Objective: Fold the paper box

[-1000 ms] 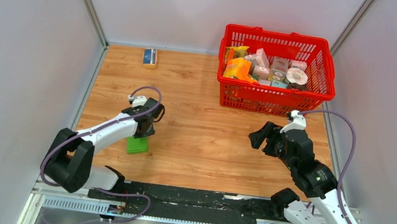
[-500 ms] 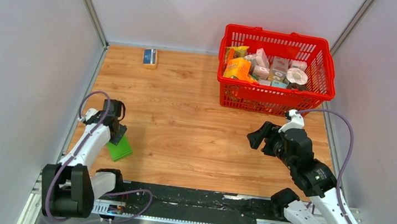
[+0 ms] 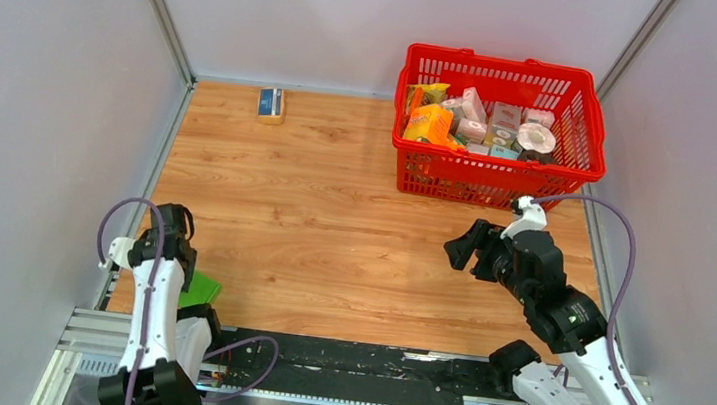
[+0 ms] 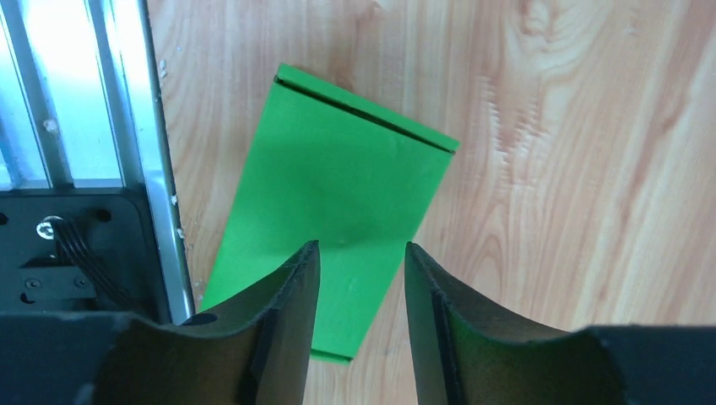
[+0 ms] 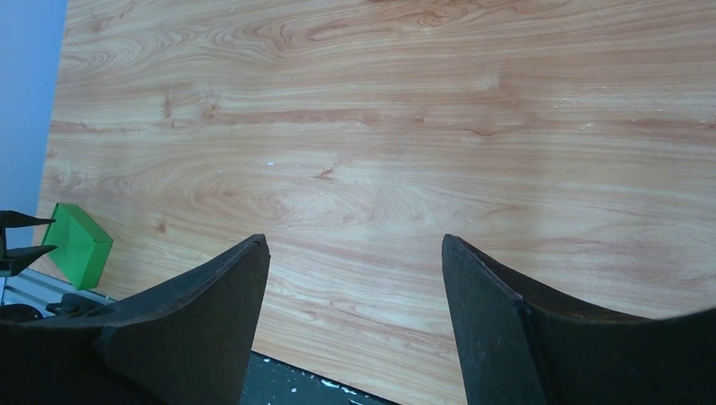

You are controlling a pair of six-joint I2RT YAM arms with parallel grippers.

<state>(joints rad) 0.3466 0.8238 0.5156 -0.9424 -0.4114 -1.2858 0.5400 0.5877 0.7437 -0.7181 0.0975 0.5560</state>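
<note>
The left gripper (image 4: 361,250) has swung back to the near-left corner, and the paper box (image 4: 338,190) has come with it. The box lies flat beside the aluminium rail (image 4: 127,126), under the half-parted fingers. The right gripper (image 5: 355,245) gapes wide, holding nothing.

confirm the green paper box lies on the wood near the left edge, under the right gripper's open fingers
Wrong arm. The paper box lies under the left gripper, fingers open, as the left wrist view shows; the right gripper hangs well away from it.
</note>
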